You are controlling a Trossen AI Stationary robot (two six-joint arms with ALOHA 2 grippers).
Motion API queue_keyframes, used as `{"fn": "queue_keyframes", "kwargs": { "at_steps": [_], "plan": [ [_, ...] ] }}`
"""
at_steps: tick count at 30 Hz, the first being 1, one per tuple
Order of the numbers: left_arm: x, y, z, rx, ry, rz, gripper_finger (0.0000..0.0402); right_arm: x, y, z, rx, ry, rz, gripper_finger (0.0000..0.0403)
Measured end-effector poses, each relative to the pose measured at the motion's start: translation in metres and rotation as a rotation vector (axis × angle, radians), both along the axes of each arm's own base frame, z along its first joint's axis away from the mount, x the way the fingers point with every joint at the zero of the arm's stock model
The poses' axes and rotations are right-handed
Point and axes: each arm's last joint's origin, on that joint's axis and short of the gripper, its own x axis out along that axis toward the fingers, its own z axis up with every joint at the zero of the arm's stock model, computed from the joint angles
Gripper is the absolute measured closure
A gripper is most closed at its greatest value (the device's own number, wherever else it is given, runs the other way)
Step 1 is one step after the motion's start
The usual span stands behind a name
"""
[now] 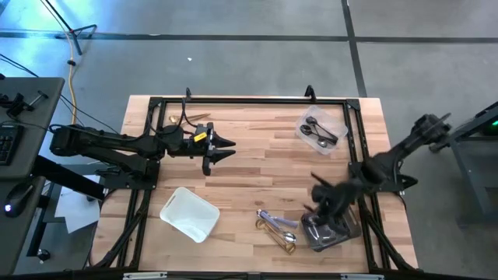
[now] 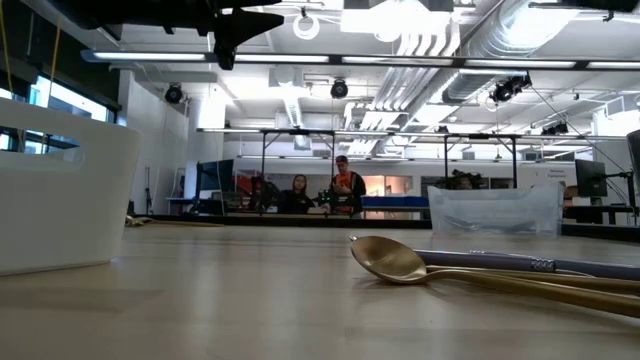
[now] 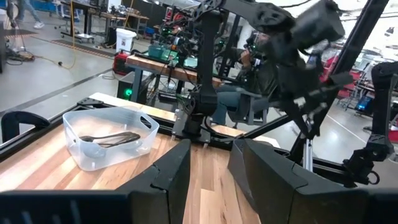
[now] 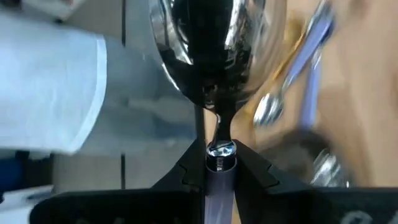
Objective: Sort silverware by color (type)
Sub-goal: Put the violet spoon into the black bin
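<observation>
My right gripper (image 1: 323, 204) hangs over a clear tray (image 1: 331, 233) near the table's front right and is shut on a spoon (image 4: 214, 56) with a shiny silver bowl and a lavender handle. Loose silverware (image 1: 276, 229), gold pieces and lavender-handled silver ones, lies flat on the table left of that tray. In the low view a gold spoon (image 2: 400, 262) lies beside a lavender handle (image 2: 520, 263). Dark spoons (image 1: 319, 132) lie in a second clear tray (image 1: 338, 124) at the far right. My left gripper (image 1: 226, 148) is open above the table's middle left, touching nothing. My right gripper (image 4: 221, 155) pinches the spoon's lavender handle (image 4: 219, 183) between its two fingers, close to the metal collar where the neck begins. The spoon runs along the fingers. Its silver bowl (image 4: 211, 50) sticks out past the fingertips, over the clear tray.
A white plastic tray (image 1: 189, 214) sits at the front left and looms close in the low view (image 2: 60, 200). A black frame (image 1: 249, 99) rims the table. Bare wood (image 1: 264, 167) lies between the two arms. People show far behind the table (image 2: 345, 190).
</observation>
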Motion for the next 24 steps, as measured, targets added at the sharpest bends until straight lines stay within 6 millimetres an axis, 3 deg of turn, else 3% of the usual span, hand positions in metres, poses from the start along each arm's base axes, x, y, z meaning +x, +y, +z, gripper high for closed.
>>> {"fn": "queue_keyframes", "kwargs": {
  "at_steps": [7, 16, 24],
  "plan": [
    [0.000, 0.000, 0.000, 0.035, 0.001, 0.001, 0.0264, -0.009, 0.029, -0.026, -0.121, 0.310, 0.160, 0.0367],
    [0.000, 0.000, 0.000, 0.035, 0.000, 0.002, 0.0264, 0.006, 0.049, -0.073, -0.357, 0.431, 0.212, 0.0367],
    [0.000, 0.000, 0.000, 0.034, 0.000, 0.002, 0.0264, 0.016, 0.063, -0.109, -0.383, 0.571, 0.310, 0.0367]
  ]
}}
